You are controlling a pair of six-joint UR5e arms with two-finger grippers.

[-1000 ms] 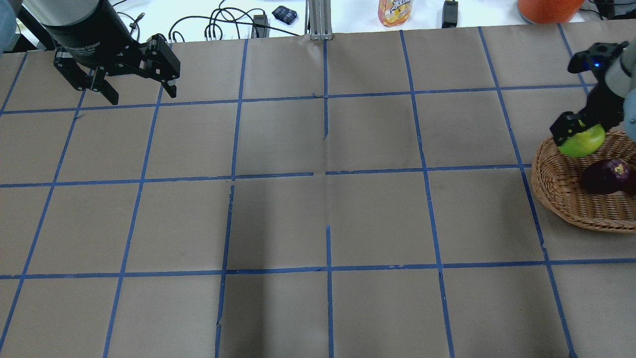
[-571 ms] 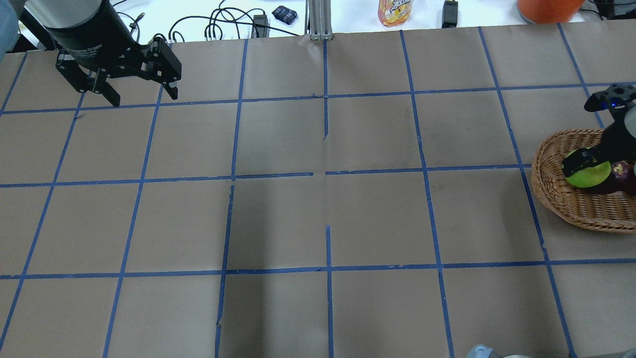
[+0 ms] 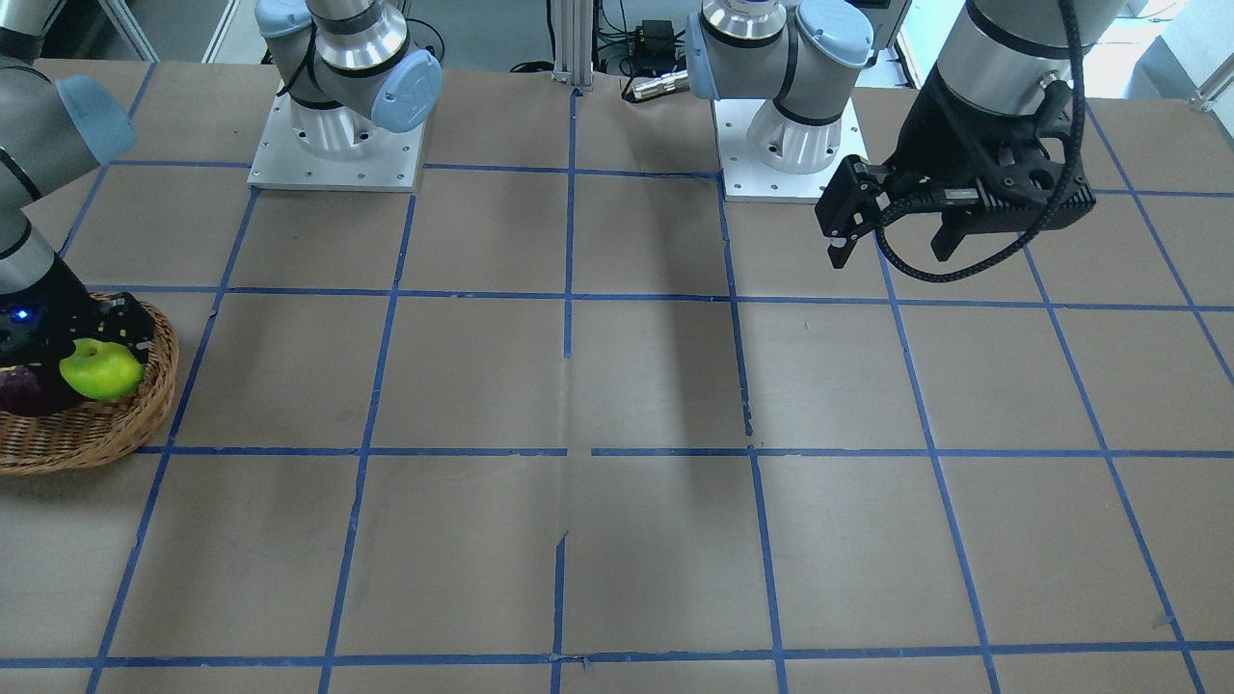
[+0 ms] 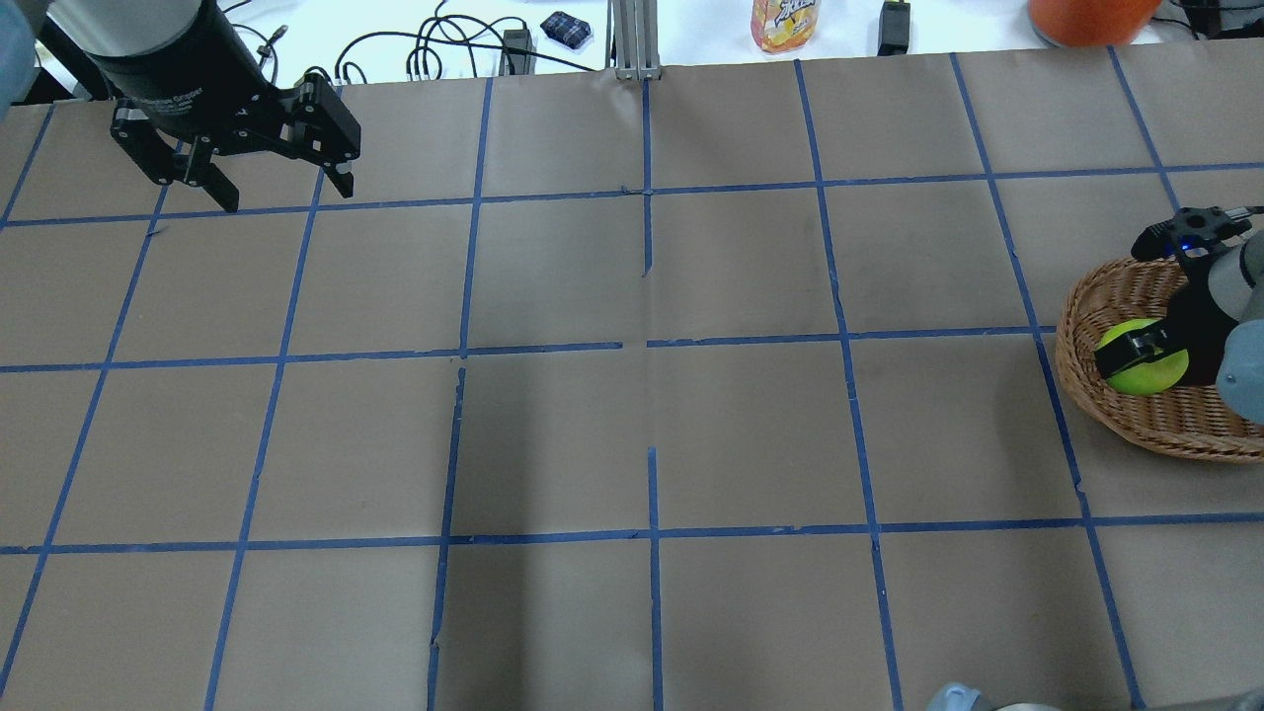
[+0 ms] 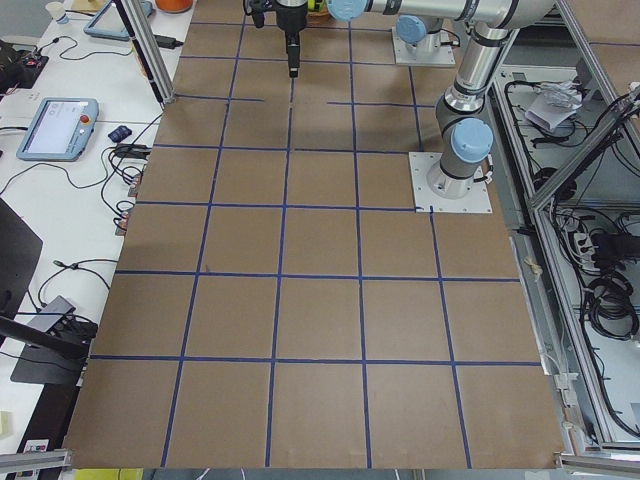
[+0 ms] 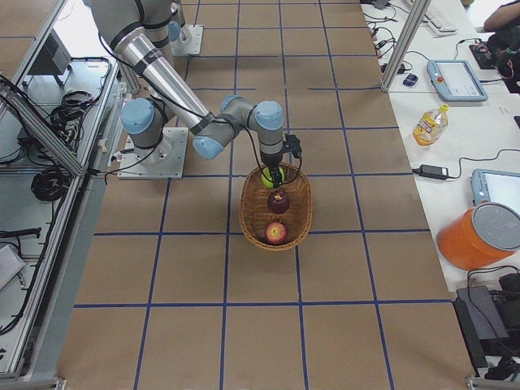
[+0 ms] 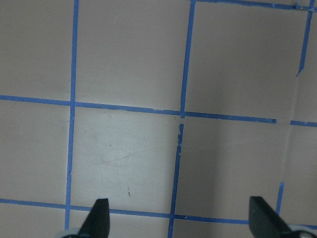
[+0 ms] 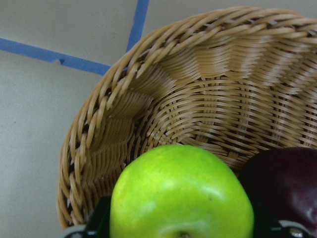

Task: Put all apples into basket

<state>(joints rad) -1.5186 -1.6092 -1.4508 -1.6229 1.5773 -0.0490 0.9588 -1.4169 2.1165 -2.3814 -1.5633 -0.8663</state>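
My right gripper point(image 4: 1150, 357) is opening around the lime green apple point(image 4: 1145, 363) low inside the wicker basket point(image 4: 1116, 420) at the table's right edge. In the right wrist view the green apple point(image 8: 181, 193) sits between the fingers, next to the dark purple apple point(image 8: 282, 183), above the basket's weave point(image 8: 198, 114). The exterior right view shows the green apple point(image 6: 271, 175), the purple apple point(image 6: 279, 201) and the red apple point(image 6: 275, 233) all in the basket point(image 6: 250, 213). My left gripper point(image 4: 286, 196) is open and empty above the far left of the table.
Brown paper with blue tape grid lines covers the table. Cables, a juice bottle point(image 4: 785, 22) and an orange bucket point(image 4: 1091, 18) lie beyond the far edge. The left wrist view shows only bare paper between the open fingers point(image 7: 99, 215).
My right gripper has carried the green apple from the basket's far rim down into the basket, beside the purple apple. The left arm has barely moved.
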